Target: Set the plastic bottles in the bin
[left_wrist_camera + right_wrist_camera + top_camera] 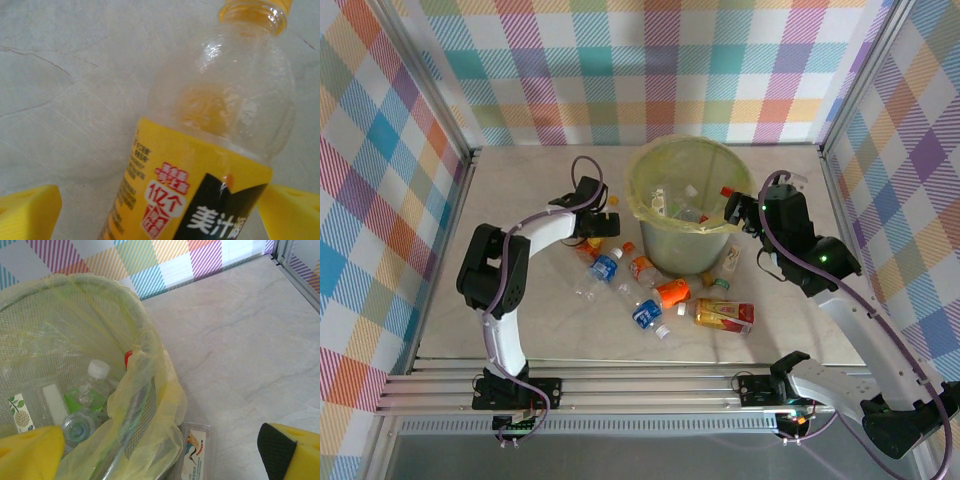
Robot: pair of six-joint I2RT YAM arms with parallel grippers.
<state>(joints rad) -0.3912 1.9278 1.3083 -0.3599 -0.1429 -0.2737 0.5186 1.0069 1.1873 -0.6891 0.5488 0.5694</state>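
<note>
The yellow-labelled bottle (pixel 200 165), left of the bin (pixel 665 148), is straddled by the open left gripper (pixel 160 210). The jaws are best closed squarely across the labelled body, not the neck. The right gripper (pixel 740 212) is spread open at the bin's right rim.

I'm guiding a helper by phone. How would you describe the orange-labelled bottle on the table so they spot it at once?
Find the pale-green bin with the yellowish liner. Just in front of its base, on the arms' side, lies the orange-labelled bottle. Its bright orange wrap sets it apart. The blue-labelled bottle lies to its left and the red-and-gold-labelled bottle to its right.
</note>
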